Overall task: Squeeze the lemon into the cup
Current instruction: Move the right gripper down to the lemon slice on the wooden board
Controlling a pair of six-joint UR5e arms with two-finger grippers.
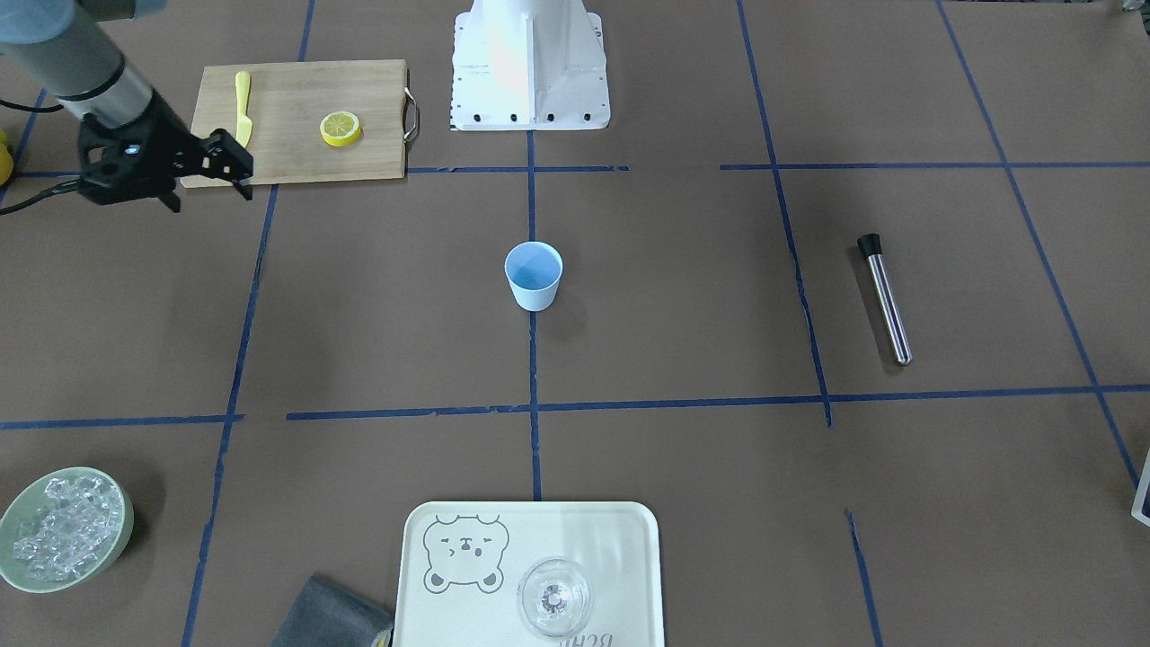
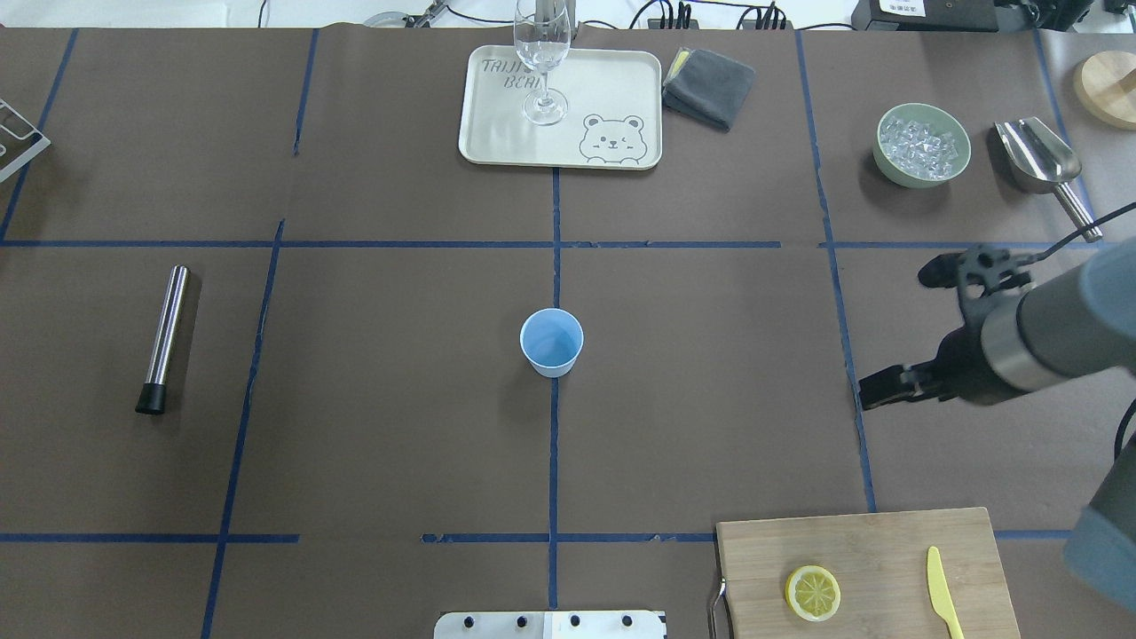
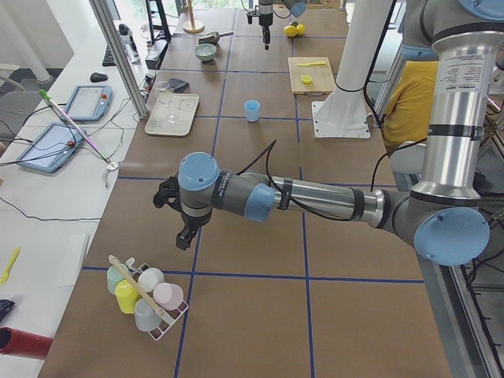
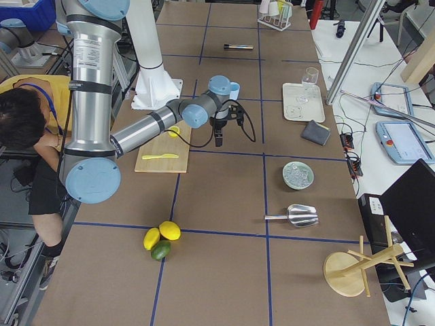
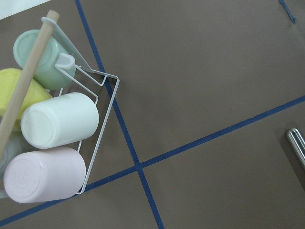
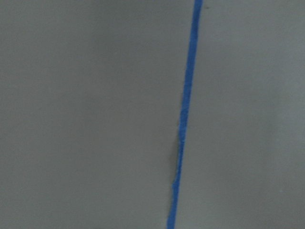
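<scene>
The lemon slice [image 1: 340,128] lies flat on a wooden cutting board [image 1: 296,144], seen too from overhead [image 2: 812,593]. The light blue cup [image 1: 534,274] stands upright at the table's middle [image 2: 551,342]. My right gripper [image 1: 208,193] is open and empty. It hangs over bare table just off the board's corner, well away from the cup; its wrist view shows only brown table and a blue tape line. My left gripper [image 3: 183,236] shows only in the exterior left view, above the table by a rack of cups [image 3: 146,299]. It is open.
A yellow knife [image 1: 243,108] lies on the board. A steel tube [image 1: 885,301], a tray [image 1: 629,575] with a clear glass [image 1: 554,598], a grey cloth [image 2: 708,86], a green bowl of ice [image 1: 63,530] and a metal scoop [image 2: 1038,160] ring the table.
</scene>
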